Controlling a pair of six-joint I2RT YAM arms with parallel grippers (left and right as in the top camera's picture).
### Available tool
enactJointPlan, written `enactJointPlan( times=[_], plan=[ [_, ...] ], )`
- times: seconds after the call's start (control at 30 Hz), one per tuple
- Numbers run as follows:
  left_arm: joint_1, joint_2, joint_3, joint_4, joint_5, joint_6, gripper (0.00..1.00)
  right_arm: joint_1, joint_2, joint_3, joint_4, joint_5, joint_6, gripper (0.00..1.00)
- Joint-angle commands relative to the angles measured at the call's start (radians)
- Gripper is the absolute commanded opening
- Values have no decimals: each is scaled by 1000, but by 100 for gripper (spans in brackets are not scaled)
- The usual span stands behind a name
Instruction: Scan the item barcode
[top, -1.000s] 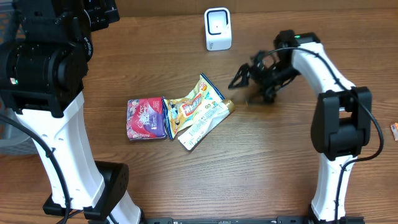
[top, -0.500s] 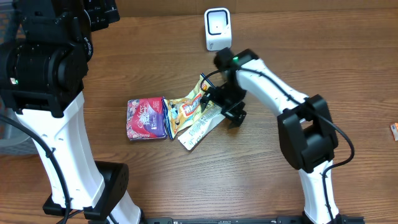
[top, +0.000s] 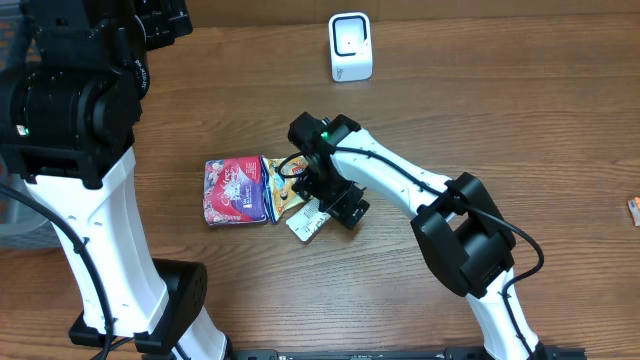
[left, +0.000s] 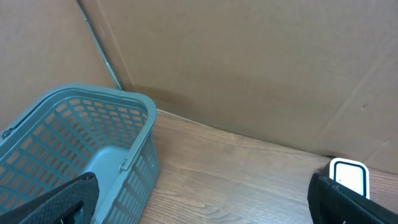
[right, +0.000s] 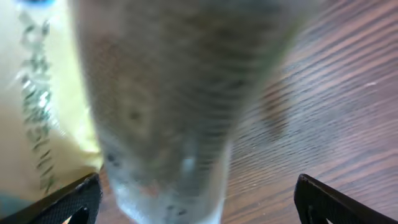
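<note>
Yellow snack packet (top: 283, 190) — crinkled, lying flat — beside purple pouch (top: 235, 192).

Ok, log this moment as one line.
right claw: open, over white tube | left claw: open, empty | white box scanner: untouched

On my tabletop (top: 480, 130) I see two packets touching side by side near the middle: the pouch (top: 235, 192) on the left, the snack packet (top: 285, 190) on its right. My right claw (top: 335, 203) sits over the white tube. The scanner (top: 350, 47) stands behind them, well apart.
</note>
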Motion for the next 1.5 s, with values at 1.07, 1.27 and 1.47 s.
enactJointPlan(
  times=[1.07, 1.27, 1.47],
  plan=[
    [11, 14, 2, 1, -13, 16, 100, 42, -46, -111, 8, 296, -904, 33],
    [11, 14, 2, 1, -13, 16, 100, 40, -46, -110, -10, 340, -1172, 64],
    [11, 14, 2, 1, -13, 16, 100, 40, -73, -89, -62, 363, -1174, 90]
  ],
)
